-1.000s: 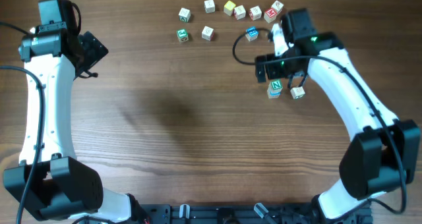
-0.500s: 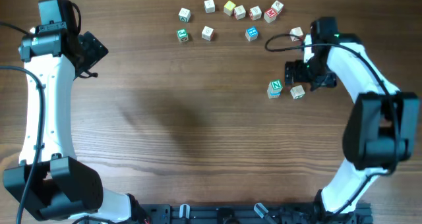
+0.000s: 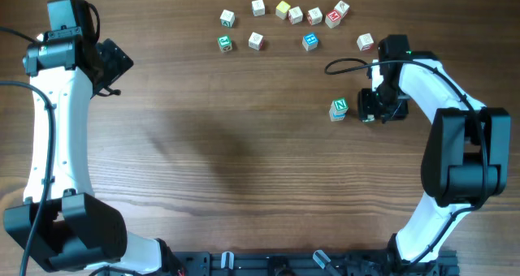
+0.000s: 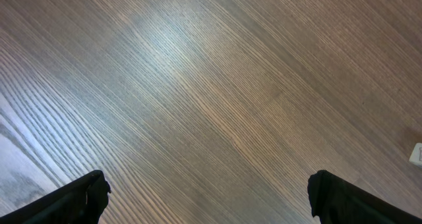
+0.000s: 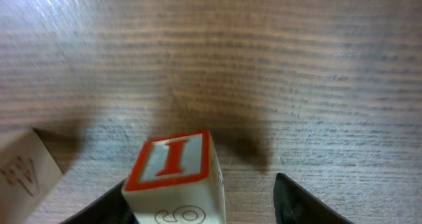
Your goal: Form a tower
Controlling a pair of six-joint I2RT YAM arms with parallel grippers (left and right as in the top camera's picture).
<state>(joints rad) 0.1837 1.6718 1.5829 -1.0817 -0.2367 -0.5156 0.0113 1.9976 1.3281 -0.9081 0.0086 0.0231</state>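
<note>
Right arm (image 3: 426,77) swung off tower, now low over I cube (image 5: 173,159). Its jaws apart, straddling cube, not yet clamped; gap shows on one side. You: centre cube in jaws before closing, grip flat sides square, lift straight up so it can't twist. Tower (image 3: 339,107) sits just beside, green letter on top; looks stacked, can't confirm. Don't nudge it. Left jaws wide apart, empty, over bare tabletop (image 4: 217,85). Far: loose cubes (image 3: 295,15) in ragged row.
</note>
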